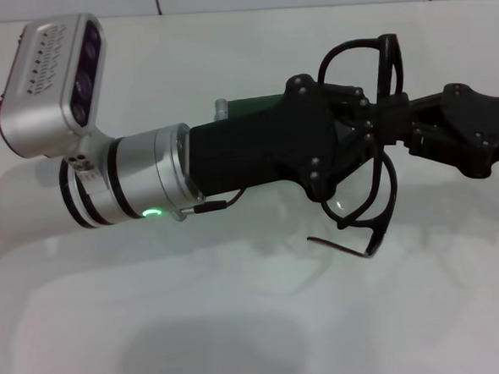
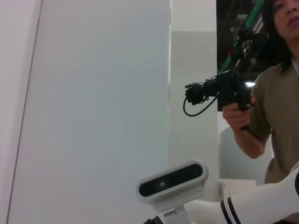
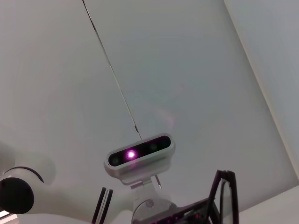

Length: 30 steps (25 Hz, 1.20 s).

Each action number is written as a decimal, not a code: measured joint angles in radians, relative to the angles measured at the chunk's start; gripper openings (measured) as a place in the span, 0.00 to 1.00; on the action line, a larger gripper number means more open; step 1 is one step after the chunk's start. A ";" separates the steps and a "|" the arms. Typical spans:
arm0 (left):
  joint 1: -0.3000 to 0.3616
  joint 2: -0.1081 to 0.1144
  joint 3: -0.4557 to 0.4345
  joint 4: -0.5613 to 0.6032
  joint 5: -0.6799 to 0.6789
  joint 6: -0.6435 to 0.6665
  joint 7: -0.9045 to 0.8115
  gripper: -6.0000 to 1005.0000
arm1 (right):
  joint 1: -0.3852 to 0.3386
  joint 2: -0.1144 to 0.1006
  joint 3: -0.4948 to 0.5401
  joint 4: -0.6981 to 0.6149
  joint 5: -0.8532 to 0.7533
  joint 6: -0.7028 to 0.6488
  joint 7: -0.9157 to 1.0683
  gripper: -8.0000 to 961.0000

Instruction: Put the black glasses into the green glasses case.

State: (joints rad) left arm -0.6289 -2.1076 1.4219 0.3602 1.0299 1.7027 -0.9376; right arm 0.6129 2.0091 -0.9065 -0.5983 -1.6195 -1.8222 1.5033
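Meeting above the white table [image 1: 241, 323], the left claw [image 1: 348, 134] and the right claw [image 1: 398, 118] both close on the black glasses [image 1: 376, 171], which hang in the air between them rather than resting on anything; this looks like a handover or a regrip, meant to turn the frame for loading. Only a sliver of the green glasses case [image 1: 249, 106] shows behind the left wrist, so whether its lid is open cannot be told. The frame's long axis runs roughly away from the robot, one lens far and one near, with a temple arm trailing toward the table.
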 joint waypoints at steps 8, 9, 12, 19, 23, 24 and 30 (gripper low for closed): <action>0.006 0.000 0.000 -0.003 -0.028 0.015 -0.002 0.04 | 0.001 -0.002 0.000 0.000 0.000 0.017 -0.001 0.07; 0.013 0.002 0.000 -0.003 -0.043 0.033 -0.005 0.04 | -0.001 -0.002 0.000 0.000 0.000 0.022 -0.001 0.07; 0.037 0.011 -0.006 -0.002 -0.077 0.079 -0.008 0.04 | -0.013 -0.005 0.000 -0.007 0.005 0.022 -0.001 0.07; 0.137 0.049 -0.097 0.009 -0.099 0.138 -0.018 0.04 | -0.087 -0.047 0.055 -0.033 0.262 -0.150 -0.001 0.07; 0.169 0.063 -0.103 0.006 -0.079 0.198 -0.024 0.04 | -0.102 -0.039 0.133 -0.026 0.389 -0.217 -0.007 0.07; 0.169 0.060 -0.102 0.004 -0.074 0.206 -0.024 0.04 | -0.104 -0.031 0.154 -0.025 0.415 -0.220 -0.024 0.07; 0.130 0.002 -0.059 -0.023 -0.041 0.215 -0.012 0.04 | -0.053 0.019 0.085 0.061 0.444 -0.084 -0.265 0.08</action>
State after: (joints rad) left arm -0.4990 -2.1052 1.3634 0.3367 0.9887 1.9179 -0.9491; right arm 0.5603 2.0280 -0.8212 -0.5373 -1.1755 -1.9065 1.2382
